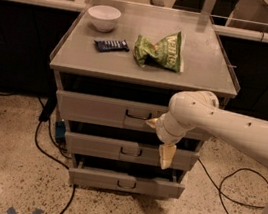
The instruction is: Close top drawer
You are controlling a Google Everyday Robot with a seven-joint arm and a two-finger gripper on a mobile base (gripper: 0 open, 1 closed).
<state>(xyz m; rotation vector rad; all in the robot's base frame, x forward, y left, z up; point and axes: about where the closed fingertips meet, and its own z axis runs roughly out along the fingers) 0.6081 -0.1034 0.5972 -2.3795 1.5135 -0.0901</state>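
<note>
1. The top drawer (98, 109) is sitting just under the cabinet (205, 70) top. It is standing a little way out from the cabinet front, with its dark loop handle (138, 115) at centre.
2. The gripper (159, 139) is hovering at the cabinet front, just right of that handle. Its fingers (166, 156) are spreading wide and gripping nothing. One tip is pointing toward the handle, while the other is hanging down over the middle drawer (97, 146).
3. Whether the upper tip is touching the top drawer cannot be told.
4. The white arm (241, 133) is reaching in from the cabinet's right.
5. The middle drawer and the bottom drawer (97, 178) are also sticking out, each further than the one above.
6. On the cabinet top, a white bowl (103, 17) is sitting at the back left and a dark bar (112, 45) is lying just in front of it. A crumpled green bag (159, 51) is lying mid-top. Pale lettering is showing on both wrappers, but none of it can be read.
</note>
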